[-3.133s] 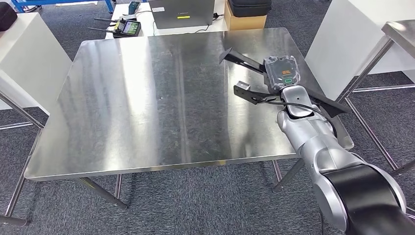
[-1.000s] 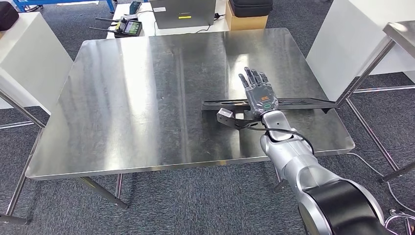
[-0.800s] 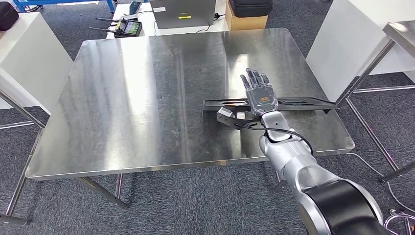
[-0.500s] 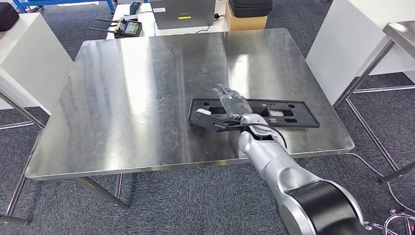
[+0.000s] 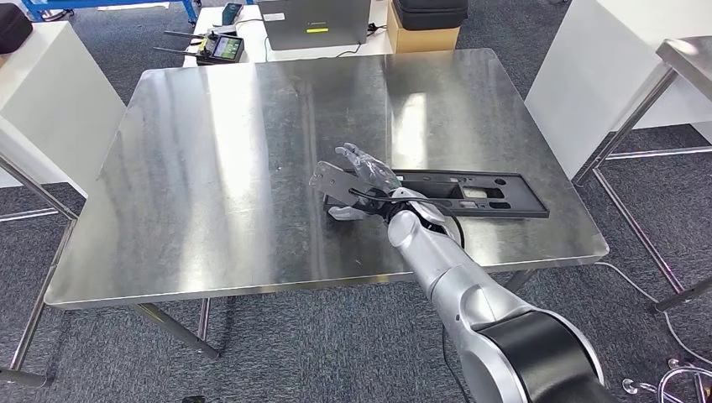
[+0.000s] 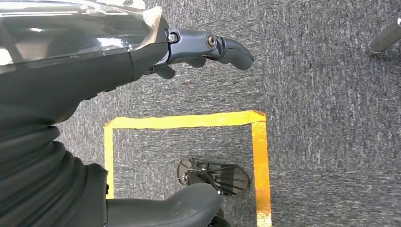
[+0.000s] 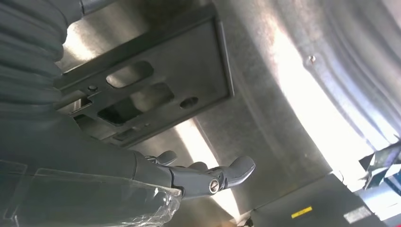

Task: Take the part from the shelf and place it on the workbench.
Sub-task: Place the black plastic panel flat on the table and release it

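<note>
With the part (image 5: 470,192) lying flat right of centre on the steel surface (image 5: 235,168), my right hand (image 5: 363,172) hovers at its left end.
Right fingers (image 7: 236,171) spread, holding nothing; left hand (image 6: 189,52) low over carpet, fingers loose, empty.

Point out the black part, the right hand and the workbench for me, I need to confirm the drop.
black part (image 5: 491,193), head view, on its flat frame beside the cut-outs.
right hand (image 5: 363,172), head view, on the back of the hand.
workbench (image 5: 227,168), head view, on a bare stretch of the steel top.
</note>
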{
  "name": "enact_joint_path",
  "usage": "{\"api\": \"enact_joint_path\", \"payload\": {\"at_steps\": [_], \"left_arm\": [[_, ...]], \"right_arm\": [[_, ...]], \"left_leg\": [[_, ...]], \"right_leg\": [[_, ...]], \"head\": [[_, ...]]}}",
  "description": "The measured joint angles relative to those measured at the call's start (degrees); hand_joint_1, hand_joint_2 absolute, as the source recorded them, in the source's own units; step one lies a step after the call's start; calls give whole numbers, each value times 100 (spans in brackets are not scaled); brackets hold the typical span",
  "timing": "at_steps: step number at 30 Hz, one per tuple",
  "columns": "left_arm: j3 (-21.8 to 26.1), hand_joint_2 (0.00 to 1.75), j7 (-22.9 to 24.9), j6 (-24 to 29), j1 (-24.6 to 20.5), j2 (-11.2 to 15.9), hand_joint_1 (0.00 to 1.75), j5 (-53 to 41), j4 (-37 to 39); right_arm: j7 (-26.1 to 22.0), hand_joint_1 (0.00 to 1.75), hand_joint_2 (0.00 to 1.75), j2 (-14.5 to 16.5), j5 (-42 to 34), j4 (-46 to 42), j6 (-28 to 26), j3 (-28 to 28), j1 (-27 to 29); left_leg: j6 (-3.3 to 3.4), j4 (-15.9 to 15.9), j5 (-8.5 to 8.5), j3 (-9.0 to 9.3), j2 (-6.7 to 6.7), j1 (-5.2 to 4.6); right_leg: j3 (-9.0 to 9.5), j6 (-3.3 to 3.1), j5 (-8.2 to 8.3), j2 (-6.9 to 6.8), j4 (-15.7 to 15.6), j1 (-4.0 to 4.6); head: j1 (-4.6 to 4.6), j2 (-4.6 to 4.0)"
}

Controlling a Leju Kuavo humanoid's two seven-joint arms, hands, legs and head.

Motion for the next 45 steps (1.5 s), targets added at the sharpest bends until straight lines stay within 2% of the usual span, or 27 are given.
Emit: {"api": "enact_joint_path", "payload": {"at_steps": [4, 8, 13, 19, 22, 24, 26, 28, 32, 41, 45], "left_arm": [[-2, 175, -52, 27, 3, -4, 0, 57, 1], [-2, 175, -110, 58, 7, -16, 0, 138, 0], [-2, 175, -202, 104, 21, -26, 0, 276, 1], [1, 175, -257, 141, 49, -27, 0, 434, -2], [1, 175, -258, 148, 54, -27, 0, 496, -2], [1, 87, -258, 148, 55, -27, 0, 519, -2], [1, 0, -263, 147, 54, -27, 0, 541, -3], [2, 0, -267, 140, 55, -26, 0, 578, -4], [3, 0, -254, 114, 58, -22, 0, 644, -6], [3, 0, -290, 81, 59, -20, 0, 679, -7], [3, 0, -342, 2, 59, -20, 0, 706, -13]], "right_arm": [[-131, 0, 175, 1, -249, -129, -210, 10, 13], [-744, 0, 175, 10, -847, -474, -385, 28, 108], [-1372, 0, 175, 5, -2356, -1550, -339, 217, 499], [-1560, 0, 175, -73, -4389, -3309, 57, 514, 1281], [-1567, 0, 175, -136, -5128, -4143, 231, 690, 1648], [-1555, 0, 175, -173, -5330, -4549, 290, 785, 1822], [-1537, 0, 87, -210, -5519, -4858, 384, 861, 1955], [-1516, 0, 0, -243, -5860, -5146, 540, 924, 2098], [-1492, 0, 0, -282, -6327, -5694, 727, 1038, 2417], [-1504, 0, 0, -340, -6428, -6213, 739, 1137, 2718], [-1648, 0, 0, -364, -6590, -6634, 733, 1137, 3096]], "left_leg": [[0, 0, 0, 0, 0, 1], [0, 0, 0, 0, 0, 3], [0, 0, 0, 1, 0, 3], [-2, 0, -4, 1, -1, 1], [-2, 0, -6, 0, 0, 1], [-2, -1, -6, 1, 0, 1], [-2, -1, -7, 3, 0, 1], [-1, -1, -8, 6, -2, 1], [2, -1, -11, 7, -1, 2], [2, -2, -11, 10, -2, 2], [5, -1, -16, 14, -3, 1]], "right_leg": [[0, 0, 0, 0, 0, -1], [0, 0, 0, 0, 0, -1], [0, 0, 0, 0, 0, 0], [-1, 1, -1, 0, -1, 0], [-1, 1, -1, 0, -1, 0], [-1, 1, -1, 0, -2, -1], [-1, 1, -1, 0, -2, -1], [-1, 1, -2, 0, -2, -1], [-1, 1, -2, 0, -2, -1], [-2, 1, -3, 0, -2, -1], [-2, 2, -5, -1, -3, -1]], "head": [[-1, 0], [1, 0], [-1, 0], [0, 0], [-1, 0], [-1, 0], [0, 0], [-1, 0], [0, 0], [1, 0], [-1, 0]]}}
